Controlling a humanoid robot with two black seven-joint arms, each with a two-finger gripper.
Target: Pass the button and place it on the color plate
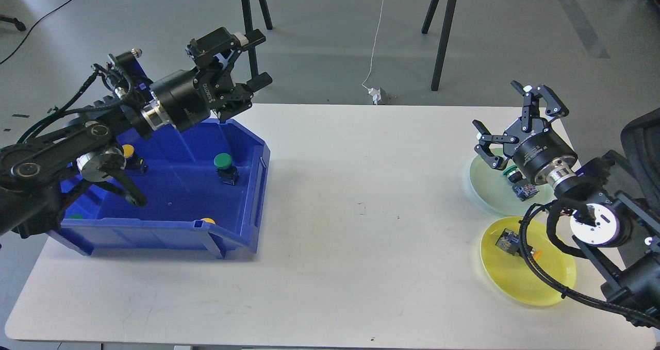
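Note:
A green button [517,181] lies on its side on the pale green plate [484,181] at the right. My right gripper [508,119] is open and empty above that plate, clear of the button. A yellow button [513,242] lies on the yellow plate [521,283] in front of it. My left gripper [255,56] is open and empty above the back rim of the blue bin [247,226]. In the bin a green button [225,167] stands upright; a yellow button [131,154] sits at the left, and more button caps peek over the front wall.
The white table [361,211] carries the bin at the left and the two plates at the right. My right arm's cables lie over the yellow plate. Stand legs [443,30] and a cable are on the floor behind. A chair [642,133] is at the right edge.

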